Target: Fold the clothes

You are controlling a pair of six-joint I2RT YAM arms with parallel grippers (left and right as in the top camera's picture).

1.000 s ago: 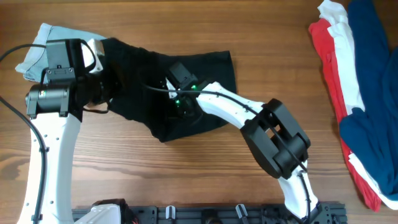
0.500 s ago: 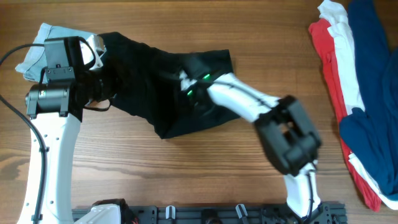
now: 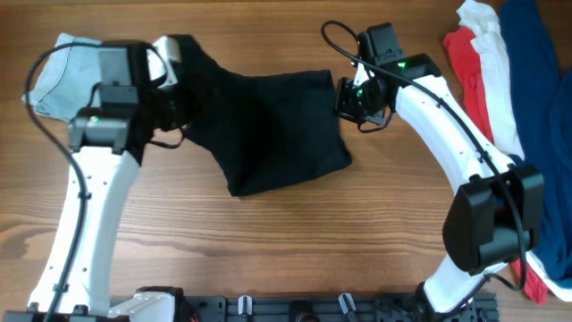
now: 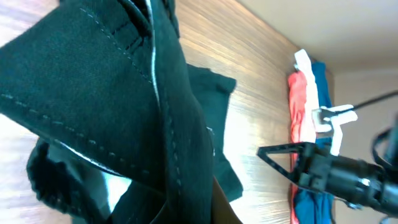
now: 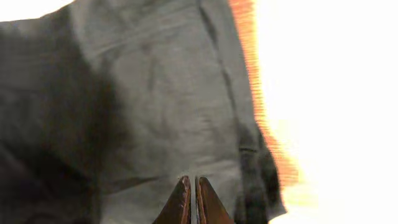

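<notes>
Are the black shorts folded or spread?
Spread, not folded: the shorts' right part lies on the table, their left part held up well above it by the left gripper.

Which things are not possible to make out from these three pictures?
Left claw: its fingertips are hidden by the black shorts in the left wrist view and by its own wrist overhead, so open or shut is unclear.
Right claw: shut in the right wrist view, but whether it pinches cloth is unclear; white glare washes out the right side.
Clothes pile: cut off by the right edge overhead.
</notes>
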